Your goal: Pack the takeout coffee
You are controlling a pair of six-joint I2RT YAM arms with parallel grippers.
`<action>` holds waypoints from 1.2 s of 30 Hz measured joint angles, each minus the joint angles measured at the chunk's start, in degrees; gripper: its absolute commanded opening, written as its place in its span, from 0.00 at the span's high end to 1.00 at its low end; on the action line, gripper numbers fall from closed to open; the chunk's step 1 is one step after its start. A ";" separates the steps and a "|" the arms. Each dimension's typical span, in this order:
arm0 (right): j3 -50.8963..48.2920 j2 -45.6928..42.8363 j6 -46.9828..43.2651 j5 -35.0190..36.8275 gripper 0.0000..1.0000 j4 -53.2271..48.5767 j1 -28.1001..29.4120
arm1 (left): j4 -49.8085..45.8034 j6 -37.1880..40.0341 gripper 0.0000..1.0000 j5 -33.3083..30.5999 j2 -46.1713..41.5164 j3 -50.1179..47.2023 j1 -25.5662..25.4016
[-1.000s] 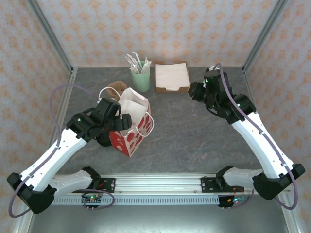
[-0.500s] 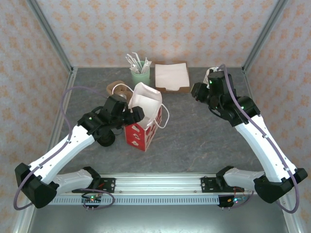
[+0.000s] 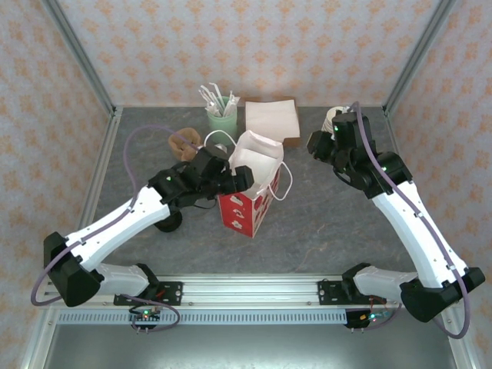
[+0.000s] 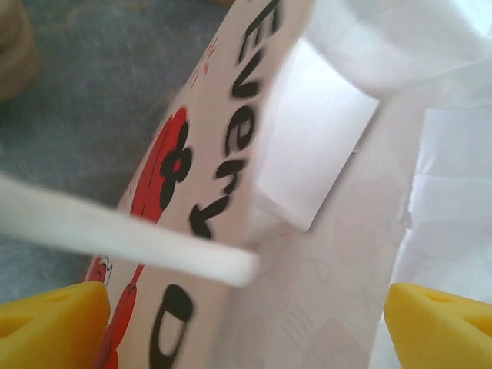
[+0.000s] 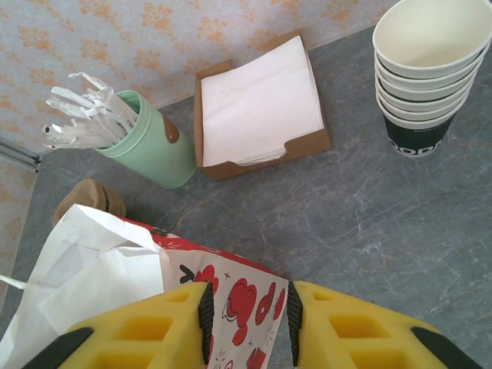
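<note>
The red-and-white paper bag (image 3: 250, 201) stands open near the table's middle, also seen in the right wrist view (image 5: 246, 300). My left gripper (image 3: 236, 178) is open at the bag's left rim. In the left wrist view its yellow fingertips (image 4: 54, 323) sit wide apart, with the bag's printed wall (image 4: 231, 154) and a white handle (image 4: 115, 234) between them. A low stack of black cup lids shows on the table, partly hidden under my left arm. My right gripper (image 3: 317, 144) hangs open above the table right of the bag, nothing between its pads (image 5: 206, 323).
At the back stand a mint-green cup of white straws (image 3: 221, 121) (image 5: 146, 142), a brown tray of napkins (image 3: 271, 119) (image 5: 261, 104) and a stack of cream lidless cups (image 3: 332, 118) (image 5: 423, 77). A brown cardboard item (image 3: 184, 141) lies behind the left arm.
My left arm has swung right and the bag has travelled with it from the left side toward the middle. The right gripper has shifted slightly right.
</note>
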 measured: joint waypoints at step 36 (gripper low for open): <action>-52.46 -3.41 -13.42 17.35 0.01 46.40 -21.55 | 39.32 32.48 0.00 -31.12 -8.26 -37.53 40.13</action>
